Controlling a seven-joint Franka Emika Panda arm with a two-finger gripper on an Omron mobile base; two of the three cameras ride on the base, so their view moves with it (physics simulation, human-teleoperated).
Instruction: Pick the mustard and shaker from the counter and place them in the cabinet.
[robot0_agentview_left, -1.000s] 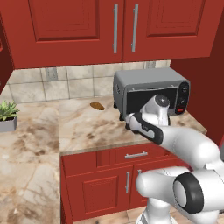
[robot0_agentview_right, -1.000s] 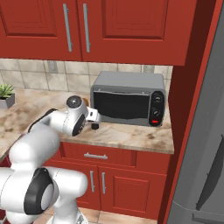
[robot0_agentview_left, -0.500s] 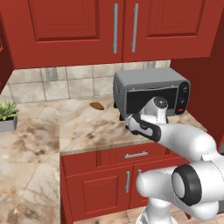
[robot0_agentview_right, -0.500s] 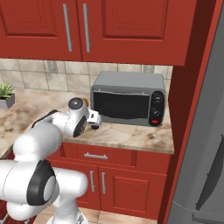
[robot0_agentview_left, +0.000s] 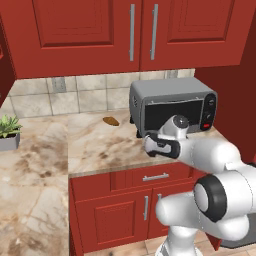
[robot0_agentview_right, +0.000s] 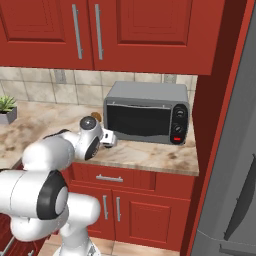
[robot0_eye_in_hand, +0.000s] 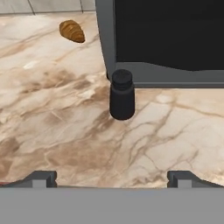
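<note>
- Shaker (robot0_eye_in_hand: 122, 95) upright on the counter (robot0_eye_in_hand: 52, 113), small and black, just in front of the lower left corner of the toaster oven (robot0_eye_in_hand: 166, 39); touching the oven or only close to it, cannot tell.
- Gripper (robot0_eye_in_hand: 112, 178) open wide, both dark finger tips (robot0_eye_in_hand: 43, 178) far apart at the bottom of the hand view, nothing between them.
- Shaker ahead of the gripper, roughly centred between the two tips but clearly apart from them, with bare marbled stone in between.
- Small brown oval lump (robot0_eye_in_hand: 72, 31) farther back on the counter, to the left of the oven, well apart from the shaker.
- In the left base view: gripper (robot0_agentview_left: 150, 145) low above the counter (robot0_agentview_left: 95, 150), in front of the grey toaster oven (robot0_agentview_left: 172, 102); brown lump (robot0_agentview_left: 111, 121) near the tiled wall; small potted plant (robot0_agentview_left: 9, 131) at the far left.
- In the right base view: hand (robot0_agentview_right: 107, 138) over the counter (robot0_agentview_right: 150, 155) near the front left corner of the oven (robot0_agentview_right: 147, 112).
- Red upper doors (robot0_agentview_left: 142, 32) with silver bar handles closed above the counter.
</note>
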